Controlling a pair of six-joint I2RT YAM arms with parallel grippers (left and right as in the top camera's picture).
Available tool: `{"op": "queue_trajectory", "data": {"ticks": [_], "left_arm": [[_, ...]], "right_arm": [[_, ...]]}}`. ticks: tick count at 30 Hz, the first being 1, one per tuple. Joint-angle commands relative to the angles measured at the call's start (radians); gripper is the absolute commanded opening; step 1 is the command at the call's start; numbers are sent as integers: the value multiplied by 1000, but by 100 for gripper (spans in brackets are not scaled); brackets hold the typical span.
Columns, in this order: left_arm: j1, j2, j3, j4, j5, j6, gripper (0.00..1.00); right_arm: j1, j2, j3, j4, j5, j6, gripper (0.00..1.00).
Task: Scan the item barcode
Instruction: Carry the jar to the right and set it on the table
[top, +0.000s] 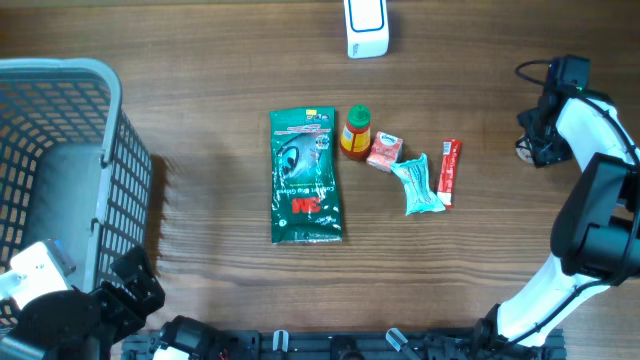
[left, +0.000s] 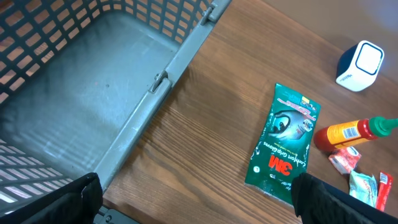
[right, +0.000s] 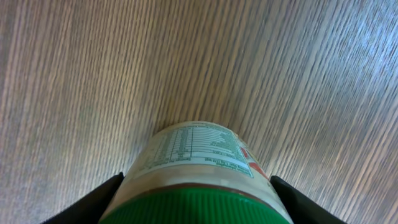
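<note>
The jar (right: 199, 162) is pale and round, with a green lid and a white label of fine nutrition print; a strip of red shows on the label's right edge. It sits at the far right of the table (top: 200, 120), under the right gripper (right: 196, 183), well apart from the other goods and from the white scanner (top: 366, 28) at the far edge.

The right wrist view shows the jar close up, a dark finger at each side, and the jaws are opening. In the overhead view the arm covers nearly all of it, leaving only a pale sliver (top: 522, 150). The left wrist view does not show the jar. It shows the grey basket (left: 155, 87), a green packet (left: 285, 144), a green-capped red bottle (left: 348, 132) and the scanner.

The jar's lid faces the wrist camera and its base points away toward the wood, so its long axis runs along the gripper's line of sight. Whether its base touches the table cannot be told.

The left gripper (left: 196, 183) hangs by the basket's near corner, fingers spread wide and holding nothing.
</note>
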Motion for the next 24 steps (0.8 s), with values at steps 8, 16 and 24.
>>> {"op": "queue_trajectory", "data": {"ticks": [8, 16, 24], "left_arm": [[5, 0, 1, 0, -6, -13, 100], [5, 0, 1, 0, -6, -13, 100], [5, 0, 1, 0, -6, -13, 100]], "right_arm": [[-169, -171, 4, 39, 30, -273, 84], [-58, -169, 0, 38, -198, -372, 100], [-26, -35, 0, -14, -167, -365, 100]]}}
